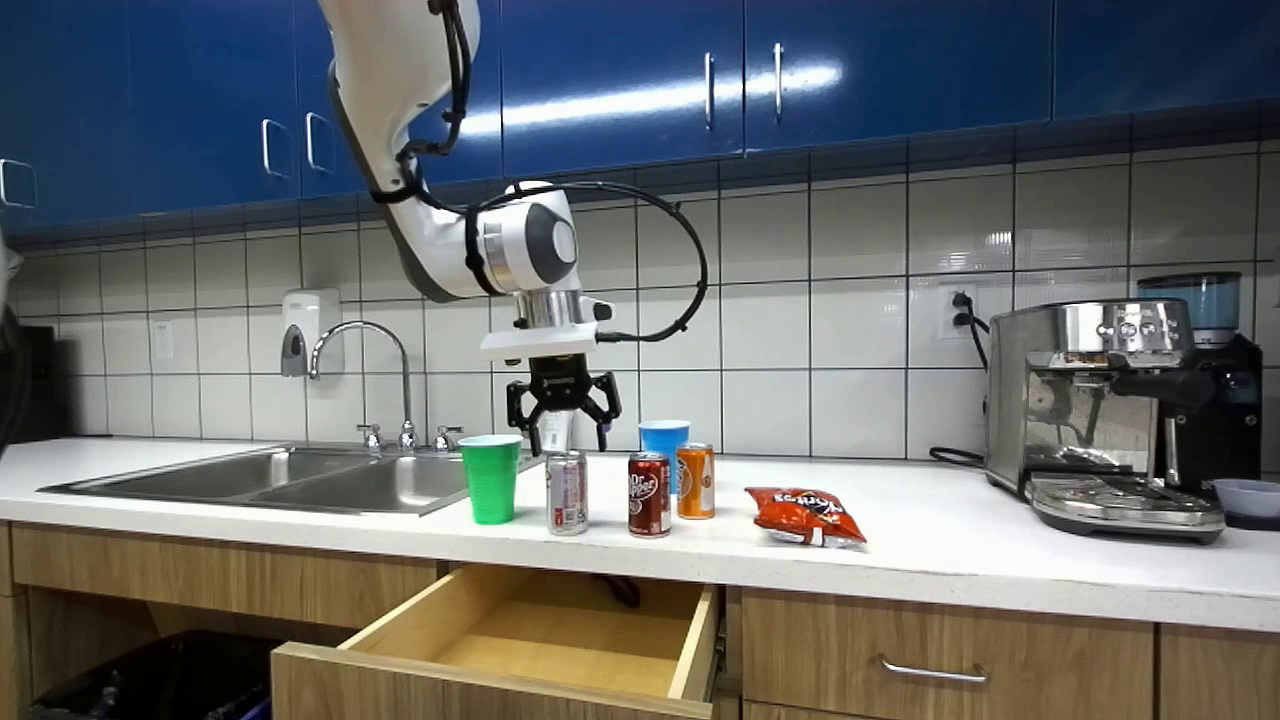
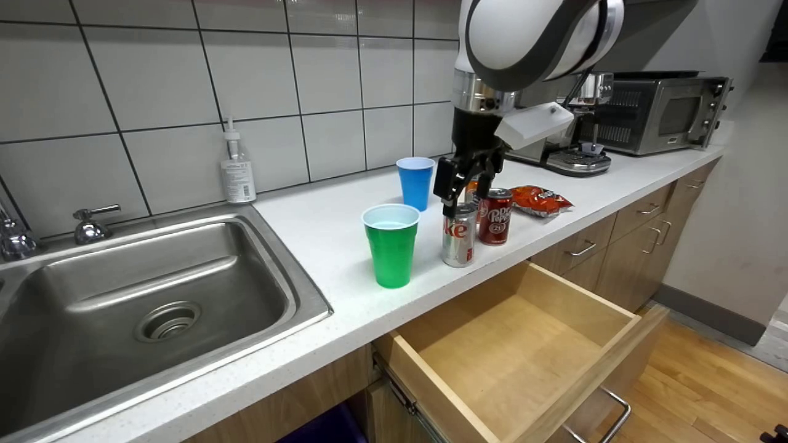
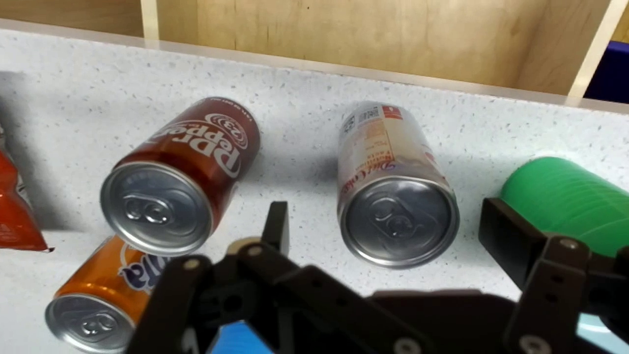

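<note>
Hovering unclenched at the silver can (image 1: 567,493)

In an exterior view: can upright on the counter (image 1: 930,535), near its edge by the open drawer (image 1: 560,645). Green cup (image 1: 491,490) one side, Dr Pepper can (image 1: 649,510) the other. End effector (image 1: 568,446) spread, grasping nothing.

In an exterior view: one fingertip (image 2: 449,206) overlaps the silver can's top; touching or not, cannot tell.

Wrist view: the silver can's lid sits between the pads (image 3: 279,228), apart from both; the cup-side pad covers part of the cup, contact unclear. Lining up seems the step in hand. Best: centre over the lid, descend straight, mind the cup, squeeze lightly; thin walls may dent.
</note>
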Tool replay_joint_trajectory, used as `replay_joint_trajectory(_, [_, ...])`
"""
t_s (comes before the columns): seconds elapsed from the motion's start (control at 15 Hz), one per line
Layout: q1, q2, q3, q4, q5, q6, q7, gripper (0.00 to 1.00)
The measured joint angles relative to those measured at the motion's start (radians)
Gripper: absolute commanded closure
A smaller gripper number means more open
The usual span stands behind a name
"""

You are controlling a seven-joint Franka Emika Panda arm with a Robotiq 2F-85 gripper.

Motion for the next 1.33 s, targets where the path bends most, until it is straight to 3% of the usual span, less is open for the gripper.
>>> replay_joint_trajectory(1.07, [0.0,0.081,0.013,0.05,0.003,-0.002,-0.045,0.0])
replay_joint_trajectory(1.13, [0.0,0.082,0.013,0.051,0.003,-0.003,-0.045,0.25])
replay_joint_trajectory(1.2, [0.0,0.083,0.013,0.051,0.003,-0.003,-0.046,0.28])
replay_joint_trajectory(1.33, [0.0,0.085,0.013,0.051,0.003,-0.003,-0.048,0.44])
